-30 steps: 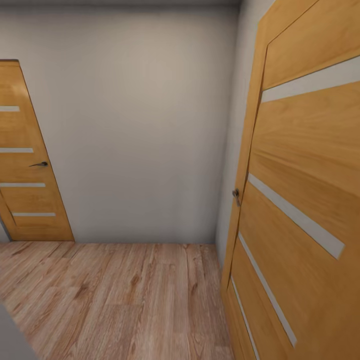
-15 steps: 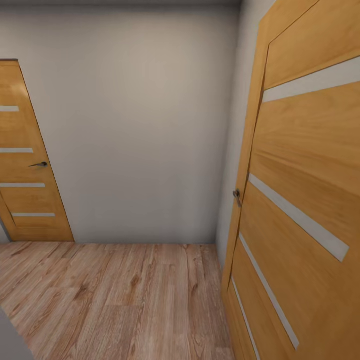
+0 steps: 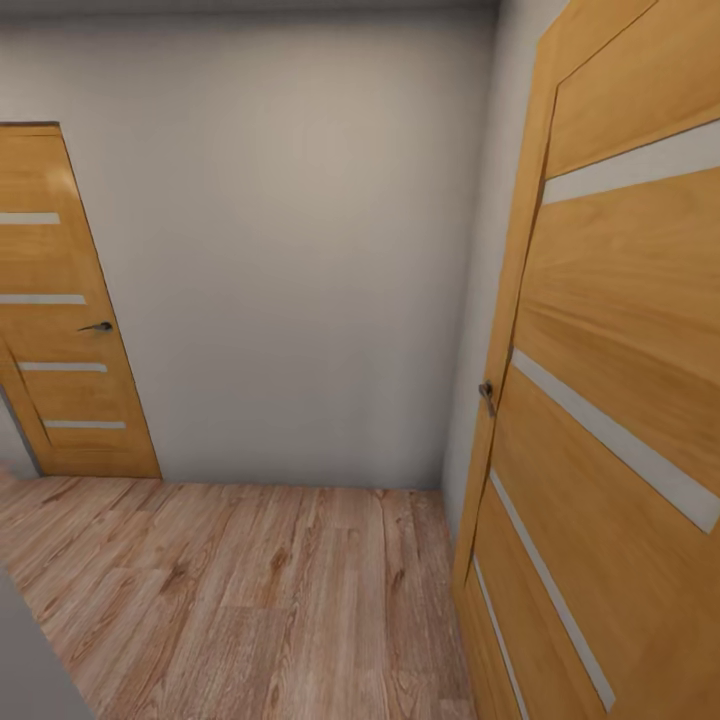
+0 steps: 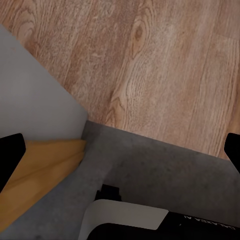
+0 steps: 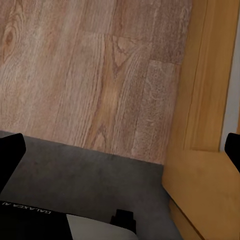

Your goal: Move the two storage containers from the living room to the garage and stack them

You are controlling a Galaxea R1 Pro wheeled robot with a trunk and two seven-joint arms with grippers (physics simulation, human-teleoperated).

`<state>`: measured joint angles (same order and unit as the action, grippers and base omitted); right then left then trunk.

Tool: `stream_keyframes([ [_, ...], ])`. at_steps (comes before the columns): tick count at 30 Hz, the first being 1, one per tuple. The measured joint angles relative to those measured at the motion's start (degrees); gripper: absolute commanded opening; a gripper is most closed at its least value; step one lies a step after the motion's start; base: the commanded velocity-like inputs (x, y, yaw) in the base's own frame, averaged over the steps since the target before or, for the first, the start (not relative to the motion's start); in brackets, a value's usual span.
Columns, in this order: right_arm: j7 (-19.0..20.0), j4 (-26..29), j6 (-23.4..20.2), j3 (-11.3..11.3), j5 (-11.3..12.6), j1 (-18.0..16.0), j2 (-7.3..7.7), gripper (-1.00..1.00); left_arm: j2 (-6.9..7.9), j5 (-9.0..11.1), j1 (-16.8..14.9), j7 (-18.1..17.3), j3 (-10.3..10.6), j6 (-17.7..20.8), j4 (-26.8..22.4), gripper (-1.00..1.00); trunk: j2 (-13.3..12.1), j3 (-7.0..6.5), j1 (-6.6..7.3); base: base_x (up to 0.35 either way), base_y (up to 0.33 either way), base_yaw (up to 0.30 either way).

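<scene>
Near field, wrist views: the left pincer (image 4: 120, 150) and the right pincer (image 5: 120, 147) are each seen with dark fingertips spread to the frame edges, released, nothing between them. Below both, a dark grey threshold strip (image 4: 165, 170) is seen meeting light wood plank flooring (image 5: 75, 75). An orange-brown door edge (image 5: 210, 195) lies just beside the right pincer.

Mid field, head view: an open wooden door (image 3: 620, 400) with pale inlay strips and a small handle (image 3: 487, 395) is seen close on the right. Plank floor runs ahead to a plain grey wall (image 3: 300, 280).

Far field: a second, closed door (image 3: 60, 320) is set in that wall at left.

The storage containers are not seen; their location cannot be told. Robot judged in transit, empty-handed.

Risk: the right arm or base may clip the open door if the turn is cut tight, given the small clearance.
</scene>
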<state>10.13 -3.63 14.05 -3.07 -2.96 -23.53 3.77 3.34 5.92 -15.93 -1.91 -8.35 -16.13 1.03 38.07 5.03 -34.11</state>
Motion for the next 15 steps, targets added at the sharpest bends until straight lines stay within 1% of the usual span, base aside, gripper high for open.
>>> stream_keyframes([
  [5,0.0,0.0,0.0,0.0,0.0,0.0,-0.01,1.00,0.00,0.0,0.0,0.0,0.0,0.0,0.0,1.00,0.0,0.00,0.00,0.005,0.000,0.006],
  [7,0.0,0.0,0.0,0.0,0.0,0.0,-0.01,1.00,0.00,0.0,0.0,0.0,0.0,0.0,0.0,1.00,0.0,0.00,0.00,0.100,0.000,0.002],
  [10,0.0,0.0,0.0,0.0,0.0,0.0,0.00,1.00,0.00,0.0,0.0,0.0,0.0,0.1,0.0,1.00,0.0,0.00,0.02,0.211,0.000,0.001],
  [15,0.0,0.0,0.0,0.0,0.0,0.0,-0.04,1.00,0.01,0.0,0.0,0.0,0.0,0.1,0.0,1.00,0.0,0.00,0.03,0.289,0.000,0.000],
])
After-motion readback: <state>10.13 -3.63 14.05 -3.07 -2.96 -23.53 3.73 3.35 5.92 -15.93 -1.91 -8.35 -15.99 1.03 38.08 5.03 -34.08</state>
